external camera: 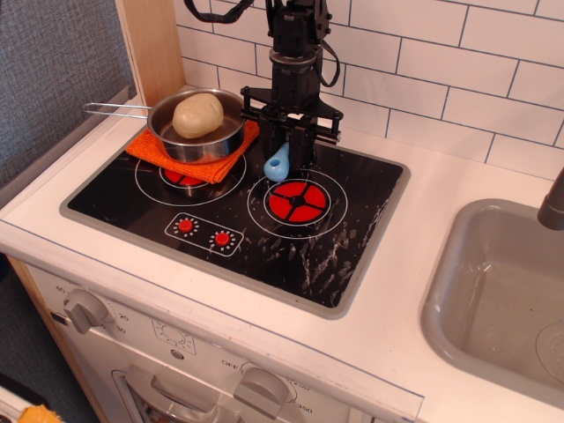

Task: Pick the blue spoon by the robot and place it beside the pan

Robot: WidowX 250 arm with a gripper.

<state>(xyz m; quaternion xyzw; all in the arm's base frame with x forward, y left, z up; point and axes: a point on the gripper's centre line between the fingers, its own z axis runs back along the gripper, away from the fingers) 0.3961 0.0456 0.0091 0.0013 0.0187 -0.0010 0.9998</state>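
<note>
The black robot arm comes down from the top of the view. Its gripper is shut on the blue spoon, whose light-blue handle end hangs below the fingers just above the black hob, right of the pan. The spoon's grey bowl is hidden between the fingers. The pan, a shiny steel saucepan with a long thin handle pointing left, sits on an orange cloth over the back-left burner and holds a beige potato-like object.
The black hob has a red burner just below the gripper and two red dials. A grey sink basin lies right. White tiled wall behind, wooden post at back left.
</note>
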